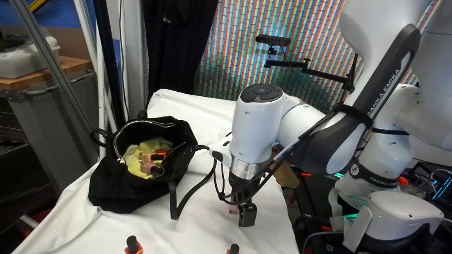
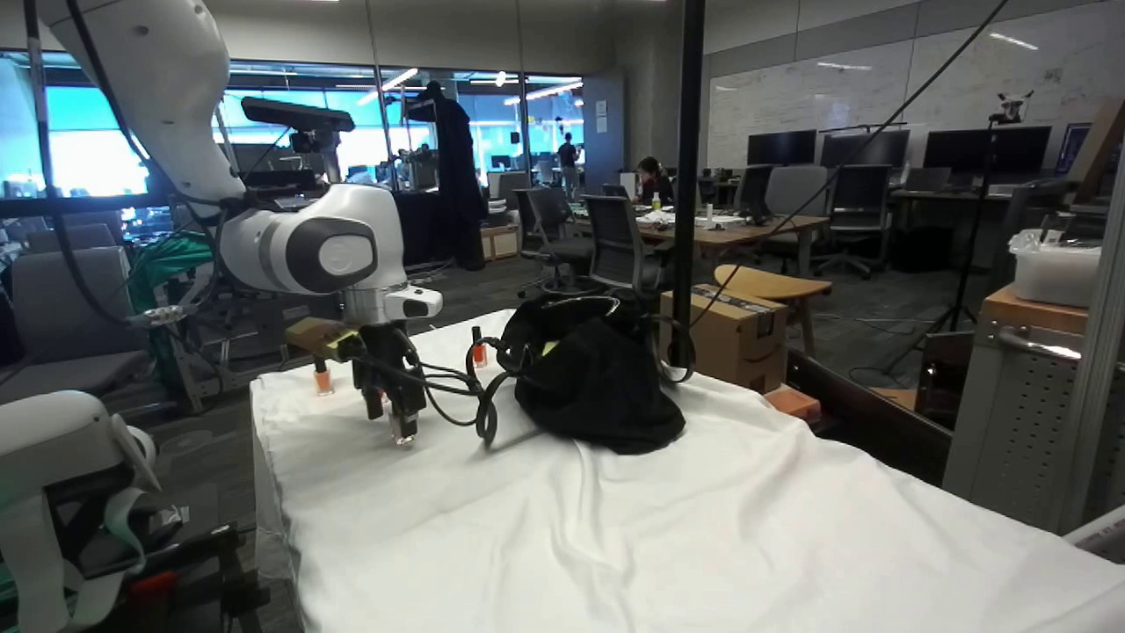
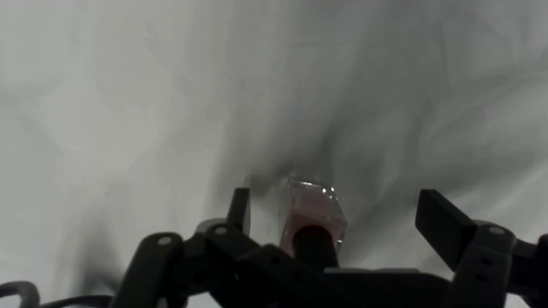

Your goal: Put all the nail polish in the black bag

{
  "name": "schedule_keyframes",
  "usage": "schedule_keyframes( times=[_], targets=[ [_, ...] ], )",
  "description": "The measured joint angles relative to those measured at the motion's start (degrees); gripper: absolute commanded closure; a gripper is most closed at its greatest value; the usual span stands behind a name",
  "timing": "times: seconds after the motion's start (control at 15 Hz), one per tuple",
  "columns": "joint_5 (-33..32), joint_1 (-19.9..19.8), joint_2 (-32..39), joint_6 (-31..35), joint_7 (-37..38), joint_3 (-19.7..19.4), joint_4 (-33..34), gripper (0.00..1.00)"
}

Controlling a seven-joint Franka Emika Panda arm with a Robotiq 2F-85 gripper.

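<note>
1. Between my spread fingers (image 3: 445,231), nothing pinched: gripper (image 3: 334,207) straddles pink btl (image 3: 314,209), gap showing either side, tighter on the wrist view's left.
2. Said pink btl looks upright on the cloth (image 3: 128,107). Prob. light, rigid glass, slick; might crack if dropped, shd take a firm squeeze OK.
3. Best hold, I'd say: flat sides of the body, low down, not the narrow cap (image 3: 316,246), which cd roll or slip. Body sits a bit skewed to me, so it may pivot; squeeze slow.
4. Apart from me on the cloth: orange btl (image 2: 323,381) & red btl (image 2: 479,354), both upright. Same hold shd do.
5. In an exterior view, the strap (image 1: 173,201) lies between me & the bag (image 1: 123,192). Limp, might snag; I'd lift high.
6. Bag's soft, mouth gaping, approx. 3 btls (image 1: 147,166) lying on yellow lining (image 1: 132,167). Glass on glass, so release low.
</note>
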Motion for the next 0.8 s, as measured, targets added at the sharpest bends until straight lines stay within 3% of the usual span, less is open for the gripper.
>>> schedule_keyframes(
  times=[0.07,0.13,0.33,0.67,0.8],
  targets=[
    [0.0,0.01,0.0,0.0,0.0,-0.01,0.0,0.06],
    [-0.03,0.03,0.0,0.0,0.0,-0.02,0.0,0.26],
    [-0.81,0.23,0.0,-0.02,0.07,-0.21,0.0,0.48],
    [-2.81,0.53,0.0,-0.01,0.43,-1.29,0.03,0.81],
    [-3.4,0.59,-0.06,0.0,0.64,-1.55,0.07,0.79]
  ],
)
